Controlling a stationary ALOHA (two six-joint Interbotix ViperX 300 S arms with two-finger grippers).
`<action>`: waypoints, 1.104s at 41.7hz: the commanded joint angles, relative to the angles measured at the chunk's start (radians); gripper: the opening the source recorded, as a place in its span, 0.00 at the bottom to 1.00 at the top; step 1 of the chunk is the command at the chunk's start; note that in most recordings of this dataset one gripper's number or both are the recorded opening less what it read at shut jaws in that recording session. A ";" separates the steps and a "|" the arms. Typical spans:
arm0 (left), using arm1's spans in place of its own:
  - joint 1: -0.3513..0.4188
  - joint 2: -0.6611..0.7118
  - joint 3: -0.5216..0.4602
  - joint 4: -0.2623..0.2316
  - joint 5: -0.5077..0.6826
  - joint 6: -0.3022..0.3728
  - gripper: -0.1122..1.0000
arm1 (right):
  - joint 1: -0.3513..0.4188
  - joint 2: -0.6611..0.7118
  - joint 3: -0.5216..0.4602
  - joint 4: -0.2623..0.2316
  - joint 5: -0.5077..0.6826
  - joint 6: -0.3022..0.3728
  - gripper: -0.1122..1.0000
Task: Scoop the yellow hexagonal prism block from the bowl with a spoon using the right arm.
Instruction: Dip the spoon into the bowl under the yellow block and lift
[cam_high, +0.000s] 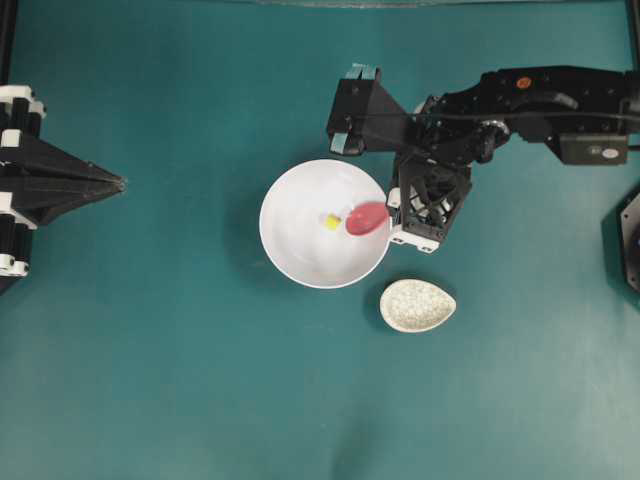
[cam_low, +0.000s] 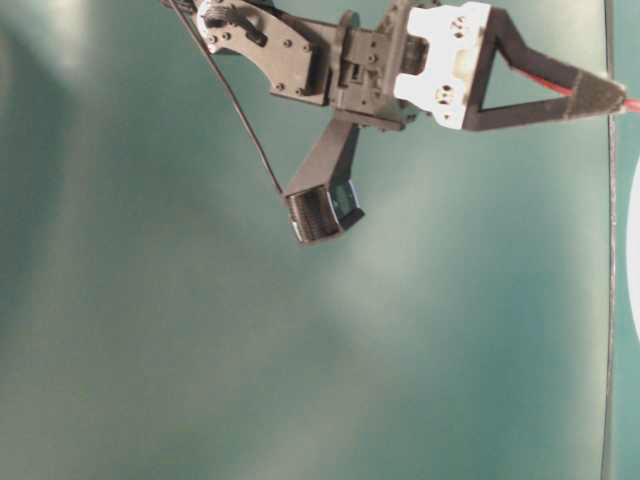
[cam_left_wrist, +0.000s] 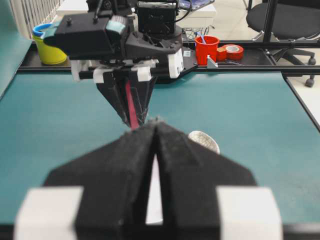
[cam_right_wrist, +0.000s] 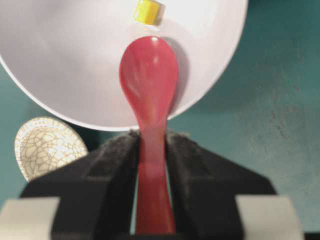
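The white bowl sits mid-table with the tiny yellow hexagonal prism block on its floor. The pink-red spoon reaches in over the bowl's right rim, and its scoop tip lies just right of the block. My right gripper is shut on the spoon's handle just outside the rim. In the right wrist view the spoon points at the block inside the bowl, a small gap apart. My left gripper rests at the far left, shut and holding nothing.
A speckled cream spoon rest lies just below and right of the bowl, close under the right arm. Beyond the table's far edge in the left wrist view stand a red cup and a yellow bucket.
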 joint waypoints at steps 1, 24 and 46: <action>0.002 0.006 -0.020 0.003 -0.009 0.002 0.11 | 0.006 -0.014 -0.023 -0.002 -0.017 0.000 0.31; 0.002 0.000 -0.021 0.003 -0.012 0.002 0.11 | 0.017 0.048 -0.038 0.000 -0.144 0.002 0.31; 0.002 0.000 -0.021 0.005 -0.012 0.002 0.11 | 0.043 0.061 -0.048 0.026 -0.310 0.006 0.31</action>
